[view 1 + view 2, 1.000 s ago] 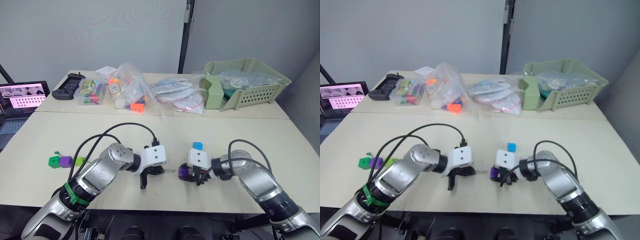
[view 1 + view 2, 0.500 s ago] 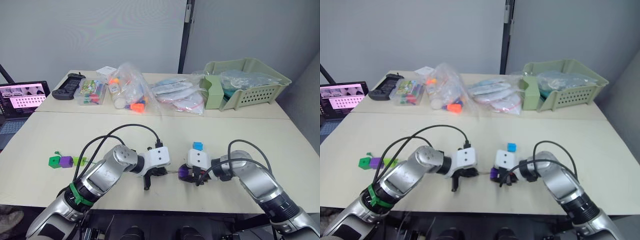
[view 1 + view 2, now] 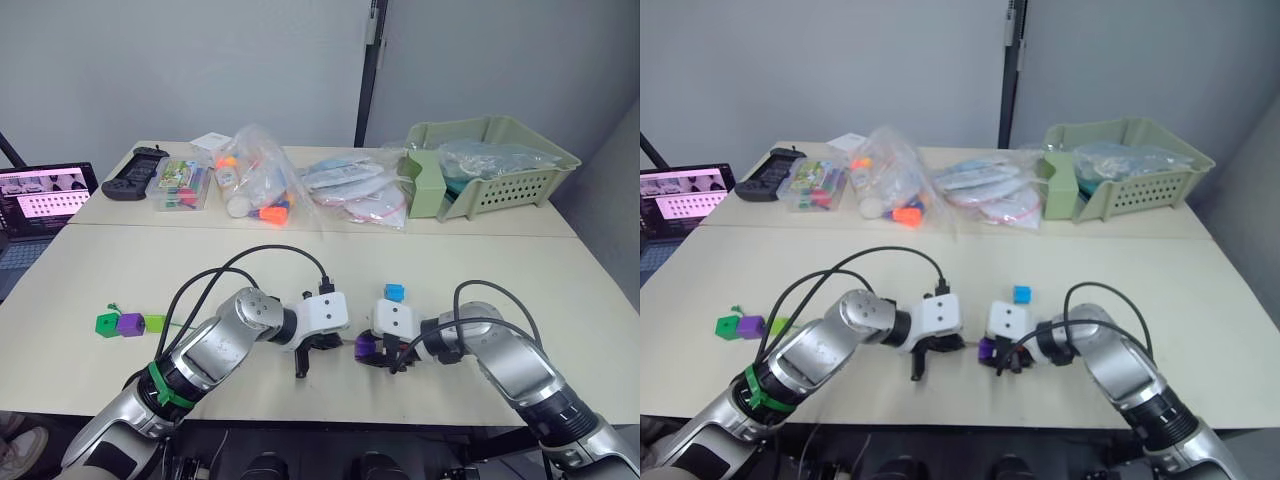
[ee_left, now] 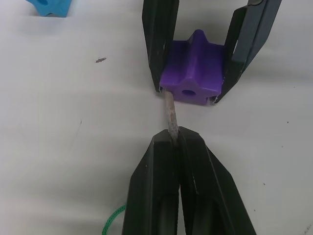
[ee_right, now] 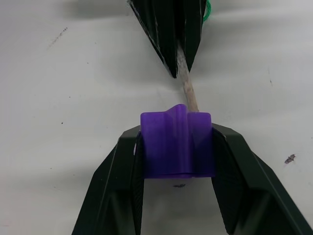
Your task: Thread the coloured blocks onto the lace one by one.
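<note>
My right gripper [image 5: 177, 133] is shut on a purple block [image 4: 195, 73], holding it just above the table near the front edge. My left gripper [image 4: 173, 139] is shut on the lace's stiff pale tip [image 4: 170, 115]. The tip touches the block's face just beside its hole. A bit of green lace [image 4: 115, 215] trails behind my left fingers. A blue block [image 3: 395, 292] lies on the table just beyond my right gripper. At the far left a dark green block [image 3: 106, 323], another purple block [image 3: 130, 324] and a light green block [image 3: 155, 323] sit in a row.
Along the back of the table [image 3: 300, 255] lie a black controller [image 3: 135, 172], a clear marker case [image 3: 185, 185], plastic bags of parts [image 3: 260, 185] and a green basket [image 3: 490, 165]. A laptop [image 3: 40, 200] stands at the far left.
My left gripper has moved to the right with the lace tip, closing the gap to the purple block. The right gripper has stayed put with its block.
</note>
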Robot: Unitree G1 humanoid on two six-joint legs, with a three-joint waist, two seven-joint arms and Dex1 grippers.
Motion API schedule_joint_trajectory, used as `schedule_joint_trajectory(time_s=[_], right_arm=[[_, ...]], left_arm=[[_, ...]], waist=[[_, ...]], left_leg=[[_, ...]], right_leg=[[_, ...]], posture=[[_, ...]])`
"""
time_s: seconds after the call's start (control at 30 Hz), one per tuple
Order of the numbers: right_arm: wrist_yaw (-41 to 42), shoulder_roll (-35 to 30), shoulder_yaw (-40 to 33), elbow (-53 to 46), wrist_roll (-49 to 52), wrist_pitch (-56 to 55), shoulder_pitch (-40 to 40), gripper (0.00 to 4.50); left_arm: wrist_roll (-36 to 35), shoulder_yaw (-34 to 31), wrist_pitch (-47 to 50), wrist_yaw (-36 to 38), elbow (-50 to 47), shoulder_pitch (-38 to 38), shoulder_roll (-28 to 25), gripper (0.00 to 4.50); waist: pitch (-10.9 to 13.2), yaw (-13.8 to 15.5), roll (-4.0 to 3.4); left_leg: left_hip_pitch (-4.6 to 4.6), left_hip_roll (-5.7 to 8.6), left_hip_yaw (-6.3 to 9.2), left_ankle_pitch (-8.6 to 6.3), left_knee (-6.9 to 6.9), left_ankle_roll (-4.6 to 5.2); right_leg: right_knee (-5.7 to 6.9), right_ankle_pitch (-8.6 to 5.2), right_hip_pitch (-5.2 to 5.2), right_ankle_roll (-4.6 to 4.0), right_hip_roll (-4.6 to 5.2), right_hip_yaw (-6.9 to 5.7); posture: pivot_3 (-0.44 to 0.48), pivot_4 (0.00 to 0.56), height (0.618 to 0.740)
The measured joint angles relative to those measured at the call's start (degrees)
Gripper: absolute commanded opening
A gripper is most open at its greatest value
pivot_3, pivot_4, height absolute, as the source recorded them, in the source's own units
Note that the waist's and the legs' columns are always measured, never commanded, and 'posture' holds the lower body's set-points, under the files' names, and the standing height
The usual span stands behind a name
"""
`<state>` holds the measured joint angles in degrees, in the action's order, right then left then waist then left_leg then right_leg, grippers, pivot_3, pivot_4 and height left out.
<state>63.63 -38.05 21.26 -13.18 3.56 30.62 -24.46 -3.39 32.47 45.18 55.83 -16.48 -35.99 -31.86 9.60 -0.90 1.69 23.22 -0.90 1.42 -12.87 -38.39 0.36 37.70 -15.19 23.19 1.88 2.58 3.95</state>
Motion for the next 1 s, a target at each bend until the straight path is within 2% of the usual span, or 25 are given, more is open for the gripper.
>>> schedule_joint_trajectory(time_s=[0.5,1.0], right_arm=[[-0.1,0.4,0.0,-0.4,0.0,1.0,0.0,1.37],[0.1,-0.3,-0.6,1.4,0.3,-2.0,0.3,1.37]], left_arm=[[0.1,0.3,-0.1,0.3,1.4,-0.7,1.1,0.00],[-1.5,-1.1,2.5,1.2,-1.4,0.0,-3.2,0.00]], waist=[[0.0,-0.1,0.00],[0.0,0.0,0.00]], left_leg=[[-0.01,-0.01,0.00,0.00,0.01,0.00],[0.00,0.00,-0.01,0.00,0.00,0.00]], right_leg=[[0.00,0.00,0.00,0.00,-0.01,0.00],[-0.02,0.00,-0.01,0.00,0.00,0.00]], posture=[[0.000,0.150,0.740],[0.000,0.150,0.740]])
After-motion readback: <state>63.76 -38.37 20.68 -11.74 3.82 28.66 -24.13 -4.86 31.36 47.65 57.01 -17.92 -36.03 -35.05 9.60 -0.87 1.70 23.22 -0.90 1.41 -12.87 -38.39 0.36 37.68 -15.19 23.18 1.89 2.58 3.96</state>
